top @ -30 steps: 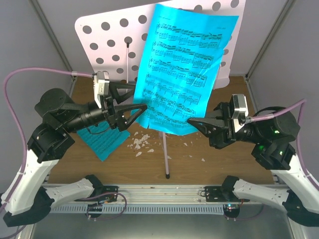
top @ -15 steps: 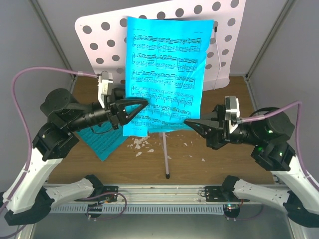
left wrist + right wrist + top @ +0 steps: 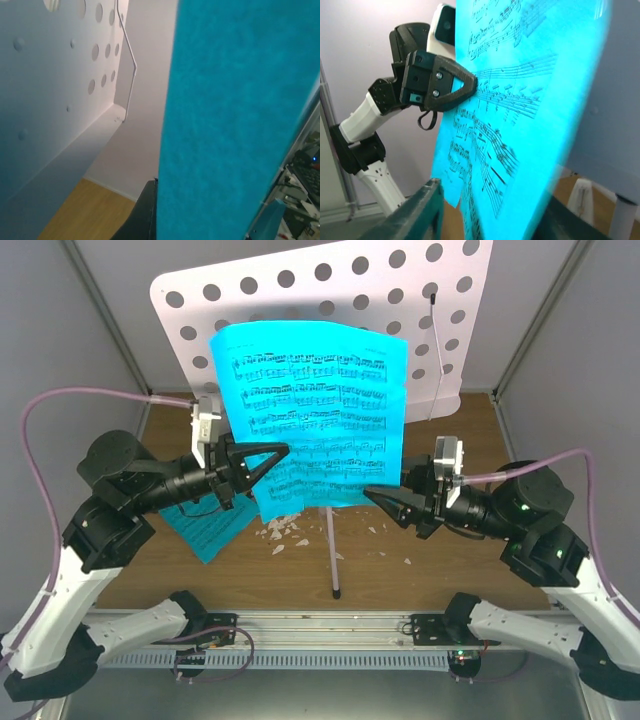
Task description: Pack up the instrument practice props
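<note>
sheet-music page (image 3: 310,410) — cyan, black notes | stand desk (image 3: 305,292) — pale pink-white, hole-dotted | table (image 3: 260,575) brown wood

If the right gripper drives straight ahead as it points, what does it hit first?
The cyan sheet, whose lower edge hangs between the right gripper's open jaws. Beyond that, possibly the left gripper clamping the sheet; depth is unclear.

My left claw (image 3: 284,451) is on the left edge of the sheet-music page (image 3: 315,415). My right claw (image 3: 369,496) is at its lower right corner, so the page hangs between the two. The music stand (image 3: 200,300) rises behind the page. Its pole (image 3: 332,550) comes down to the table (image 3: 470,440) nearer than both claws. Under my left arm lies a second page (image 3: 205,532), with crumbs (image 3: 285,530) just right of it.
</note>
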Robot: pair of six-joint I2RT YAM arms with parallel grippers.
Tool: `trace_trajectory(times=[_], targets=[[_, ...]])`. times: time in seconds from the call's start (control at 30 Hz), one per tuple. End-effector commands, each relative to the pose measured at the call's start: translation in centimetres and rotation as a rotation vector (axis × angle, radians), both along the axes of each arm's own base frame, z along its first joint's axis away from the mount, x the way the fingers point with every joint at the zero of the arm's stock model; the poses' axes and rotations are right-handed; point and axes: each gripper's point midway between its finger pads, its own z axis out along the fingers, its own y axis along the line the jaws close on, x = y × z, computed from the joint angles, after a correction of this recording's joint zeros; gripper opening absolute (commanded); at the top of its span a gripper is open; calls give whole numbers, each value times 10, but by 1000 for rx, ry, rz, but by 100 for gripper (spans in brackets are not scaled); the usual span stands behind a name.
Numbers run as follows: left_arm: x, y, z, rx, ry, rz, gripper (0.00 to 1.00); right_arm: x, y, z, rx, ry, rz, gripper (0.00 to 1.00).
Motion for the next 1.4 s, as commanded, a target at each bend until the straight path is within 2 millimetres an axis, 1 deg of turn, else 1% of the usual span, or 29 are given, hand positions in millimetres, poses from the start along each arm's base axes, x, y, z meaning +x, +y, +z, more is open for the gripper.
trace_trajectory(times=[0.0,0.03,0.07,0.1,0.13,0.23,0.27,0.37,0.43,0.5,0.53,0.6,0.67,0.73,0.8,0.9,1.17,1.27,1.37], targets=[[-8,-7,-18,45,-43,-58,0,6,-13,-6,3,3,-75,65],[-12,-9,-29,69,-45,-90,0,7,-17,-6,10,4,-92,78],[-17,-12,-41,96,-49,-128,0,8,-21,-6,16,3,-112,89],[-21,-16,-57,128,-37,-165,0,9,-25,-6,23,5,-134,96],[-23,-18,-72,158,-14,-195,0,12,-30,-7,27,6,-162,99],[-25,-24,-123,253,101,-242,0,25,-46,-14,38,28,-279,100],[-23,-25,-144,288,156,-247,0,29,-54,-15,48,37,-328,99],[-19,-21,-187,344,267,-210,0,53,-82,-25,69,94,-527,100],[-13,-16,-210,362,328,-148,0,65,-98,-32,79,127,-640,100],[-8,-13,-234,376,400,-103,0,72,-109,-39,83,148,-711,100],[-4,-12,-248,384,443,-76,0,74,-113,-42,83,158,-738,100],[4,-9,-270,393,503,-32,0,78,-118,-47,82,167,-777,100],[14,-4,-287,403,551,21,0,81,-119,-51,71,174,-795,100],[23,3,-295,400,583,61,0,84,-118,-54,58,180,-806,99],[33,12,-297,383,598,106,0,86,-116,-57,42,183,-812,99],[48,31,-299,343,627,175,0,90,-112,-62,21,187,-821,100],[81,88,-291,202,675,345,0,96,-105,-65,-2,182,-826,100],[94,112,-295,157,703,444,0,98,-103,-66,-8,181,-828,100],[106,141,-305,99,739,569,0,98,-103,-67,-10,182,-830,100]])
